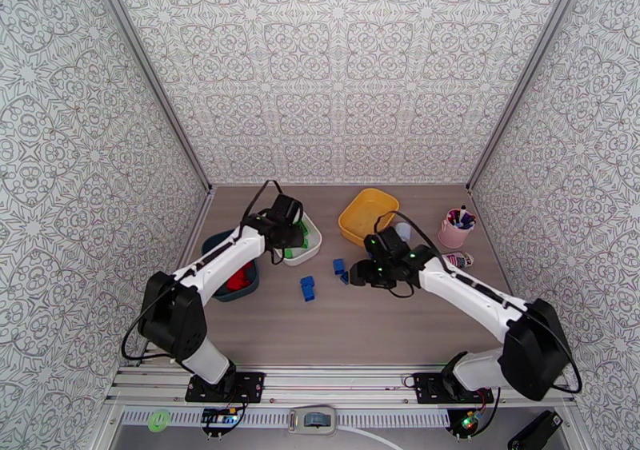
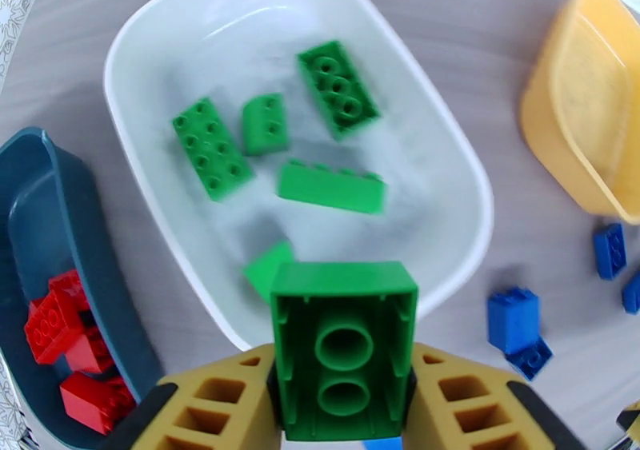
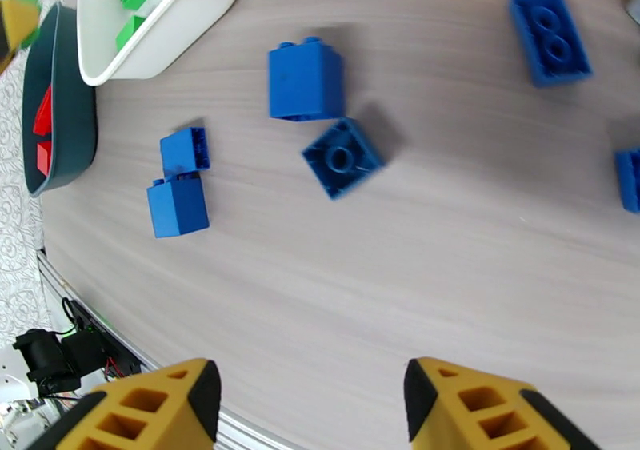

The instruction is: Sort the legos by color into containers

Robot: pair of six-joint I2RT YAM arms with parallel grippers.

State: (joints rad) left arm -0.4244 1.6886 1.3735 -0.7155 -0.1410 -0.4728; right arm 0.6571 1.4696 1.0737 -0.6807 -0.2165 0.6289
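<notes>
White arms [image 1: 228,258] with black joints, black cables, ochre ribbed claw fingers [image 2: 216,405].

Bare tabletop [image 1: 336,332] along the near edge gives free passage. Loose blue bricks [image 1: 307,288] dot the centre. Teal tray [image 1: 210,244] and white tray [image 1: 312,240] crowd the left, with the left gripper [image 2: 344,388], clamped on a green brick [image 2: 344,308], overhanging. Yellow tray [image 1: 368,213] and pink pen cup [image 1: 453,234] fill the right rear.
</notes>
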